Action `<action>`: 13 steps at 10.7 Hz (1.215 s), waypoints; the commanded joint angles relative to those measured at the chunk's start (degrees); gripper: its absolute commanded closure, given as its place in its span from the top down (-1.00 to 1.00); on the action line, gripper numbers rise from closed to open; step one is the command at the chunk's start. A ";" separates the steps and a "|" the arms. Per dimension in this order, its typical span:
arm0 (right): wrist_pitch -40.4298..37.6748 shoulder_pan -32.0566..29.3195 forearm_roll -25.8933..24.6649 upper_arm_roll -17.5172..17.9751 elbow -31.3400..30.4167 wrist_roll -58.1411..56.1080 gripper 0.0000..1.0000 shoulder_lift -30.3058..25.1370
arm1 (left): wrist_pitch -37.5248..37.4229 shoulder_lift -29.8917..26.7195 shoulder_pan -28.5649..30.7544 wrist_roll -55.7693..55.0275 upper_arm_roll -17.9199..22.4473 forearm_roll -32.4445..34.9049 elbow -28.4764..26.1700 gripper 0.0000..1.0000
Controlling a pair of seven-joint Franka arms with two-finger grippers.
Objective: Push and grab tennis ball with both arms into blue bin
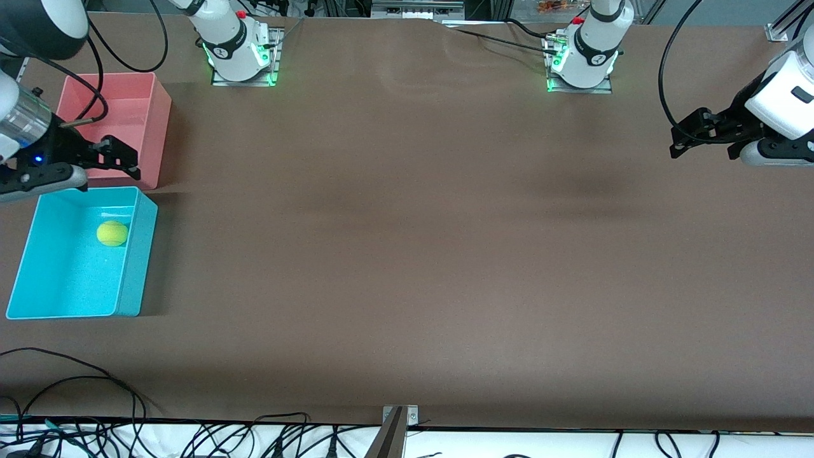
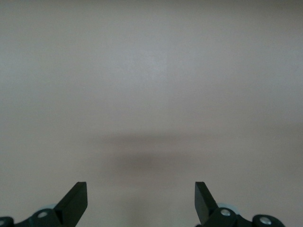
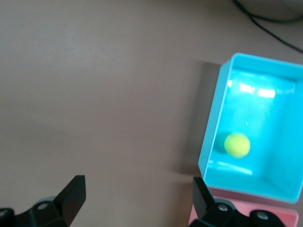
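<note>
The tennis ball (image 1: 112, 233) lies inside the blue bin (image 1: 136, 254), toward the bin's end that is farther from the front camera. The bin stands at the right arm's end of the table. My right gripper (image 1: 129, 159) is open and empty, up over the edge of the pink bin just above the blue bin's rim. In the right wrist view my right gripper (image 3: 138, 189) is open over bare table, with the blue bin (image 3: 213, 118) and the ball (image 3: 236, 144) off to one side. My left gripper (image 1: 683, 137) is open and empty over bare table at the left arm's end, and the left wrist view shows the same open gripper (image 2: 141, 196).
A pink bin (image 1: 156, 127) stands beside the blue bin, farther from the front camera; it also shows in the right wrist view (image 3: 239, 199). Black cables (image 1: 95, 381) lie along the table's front edge, next to a metal bracket (image 1: 397, 420).
</note>
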 commanded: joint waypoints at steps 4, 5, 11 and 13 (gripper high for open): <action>-9.27 0.11 -1.48 0.95 9.99 14.40 1.00 2.49 | -1.27 0.68 0.21 -0.31 -0.32 -0.79 1.74 1.00; -8.74 0.20 -1.39 1.04 9.99 17.22 1.00 2.32 | -1.27 0.68 0.12 -0.31 -0.23 -0.70 1.74 1.00; -4.52 0.20 -1.21 1.21 8.58 12.33 1.00 2.32 | -1.27 0.68 -0.15 -0.84 -0.32 -0.70 1.74 1.00; -4.43 0.29 -1.21 1.30 8.58 12.68 1.00 2.32 | -1.27 0.68 -0.14 -0.84 -0.32 -0.70 1.74 1.00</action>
